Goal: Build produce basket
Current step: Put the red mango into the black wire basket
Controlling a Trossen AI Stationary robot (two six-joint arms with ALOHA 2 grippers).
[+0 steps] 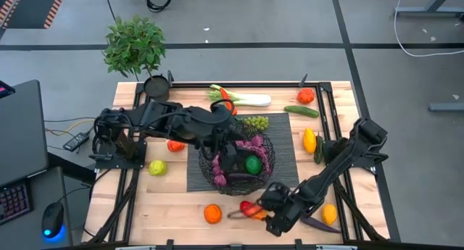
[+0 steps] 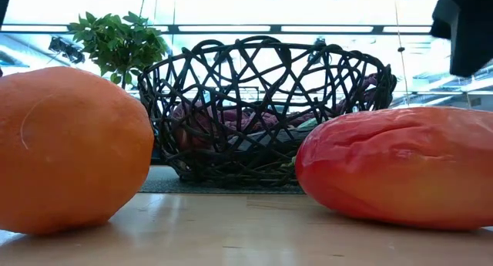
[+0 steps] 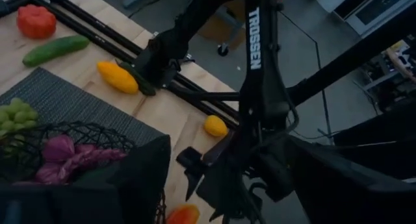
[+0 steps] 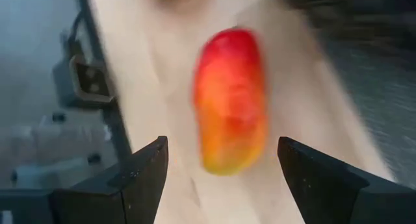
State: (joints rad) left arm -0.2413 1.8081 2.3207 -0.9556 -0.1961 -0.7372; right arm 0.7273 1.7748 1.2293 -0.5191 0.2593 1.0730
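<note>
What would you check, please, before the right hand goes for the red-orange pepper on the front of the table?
1. Right hand open: ok, its fingers stand apart.
2. Red-orange pepper lined up between those fingers: ok, it lies just ahead of the gap.
3. Pepper free of other produce: ok, the orange lies apart from it.
4. Room left in the basket: ok, a green piece and purple pieces lie inside with space around them.
5. Left hand clear of the drop spot: not ok, it hangs over the basket.
6. Left hand empty: ok, nothing is between its fingers.
</note>
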